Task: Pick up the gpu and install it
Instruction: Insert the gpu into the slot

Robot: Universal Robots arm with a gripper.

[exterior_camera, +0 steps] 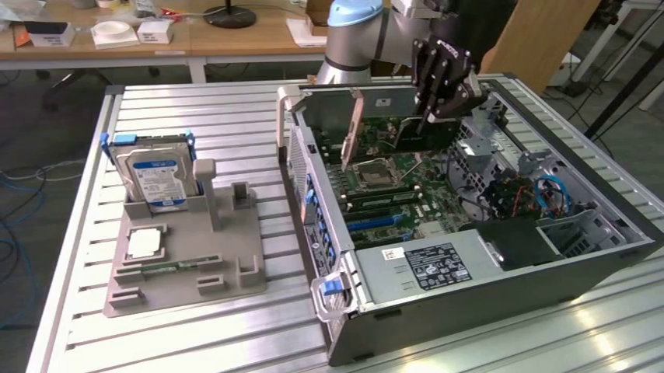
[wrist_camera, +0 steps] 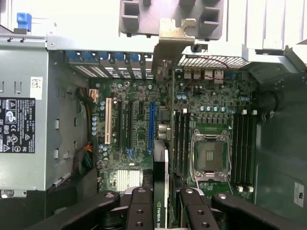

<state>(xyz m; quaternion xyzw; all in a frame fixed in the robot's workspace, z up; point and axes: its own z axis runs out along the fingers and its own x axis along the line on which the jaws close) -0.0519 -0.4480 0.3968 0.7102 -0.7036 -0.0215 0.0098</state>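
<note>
The gpu (exterior_camera: 424,137) is a thin dark card with a silver bracket at one end, and my gripper (exterior_camera: 444,107) is shut on its upper edge. It hangs upright inside the open computer case (exterior_camera: 498,311), just over the motherboard (exterior_camera: 405,194) near the rear wall. In the wrist view I see the gpu (wrist_camera: 162,165) edge-on, running from my gripper (wrist_camera: 163,199) to its bracket (wrist_camera: 169,40) at the case's rear slot openings. It lies over the motherboard (wrist_camera: 139,124) between the blue slot (wrist_camera: 151,125) and the processor socket (wrist_camera: 209,155). Whether it touches a slot is hidden.
A power supply (exterior_camera: 436,266) fills the case's near end, and blue cables (exterior_camera: 550,194) lie at the exterior view's right. On the slatted table (exterior_camera: 207,116), a grey holder (exterior_camera: 186,268) carries a hard drive (exterior_camera: 155,177), a processor (exterior_camera: 143,242) and a memory stick (exterior_camera: 166,266).
</note>
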